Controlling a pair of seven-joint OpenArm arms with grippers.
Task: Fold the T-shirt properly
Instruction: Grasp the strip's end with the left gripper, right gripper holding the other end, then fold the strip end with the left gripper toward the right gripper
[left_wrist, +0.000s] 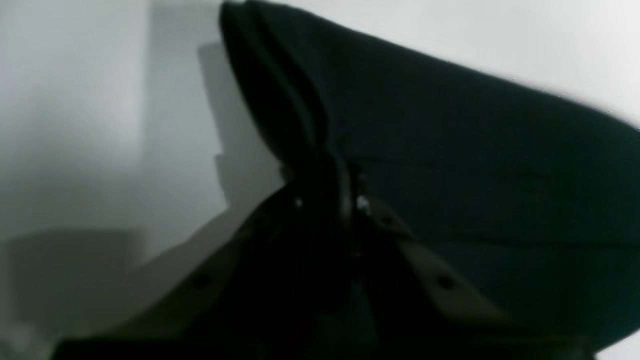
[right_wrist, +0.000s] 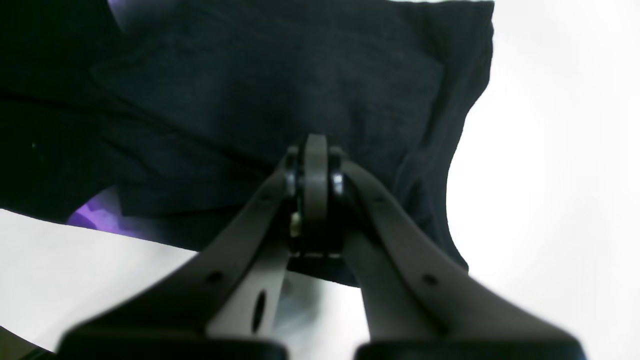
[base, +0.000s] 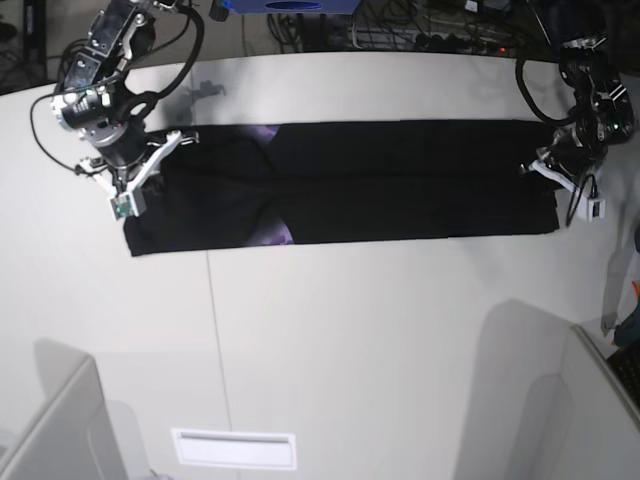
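The black T-shirt (base: 400, 180) lies on the white table (base: 380, 330) as a long folded band running left to right. Bits of its purple print (base: 268, 235) show near the left end. My left gripper (base: 548, 168) is at the band's right end. In the left wrist view it (left_wrist: 325, 170) is shut on a raised fold of the black cloth (left_wrist: 450, 150). My right gripper (base: 160, 160) is at the band's left end. In the right wrist view it (right_wrist: 316, 150) is shut and empty above the cloth, with purple print (right_wrist: 95, 217) beside it.
Cables and a blue box (base: 295, 5) lie beyond the table's back edge. Grey dividers stand at the front left (base: 50, 430) and front right (base: 540, 400). A white label (base: 235, 448) sits near the front edge. A seam (base: 212, 330) runs across the table.
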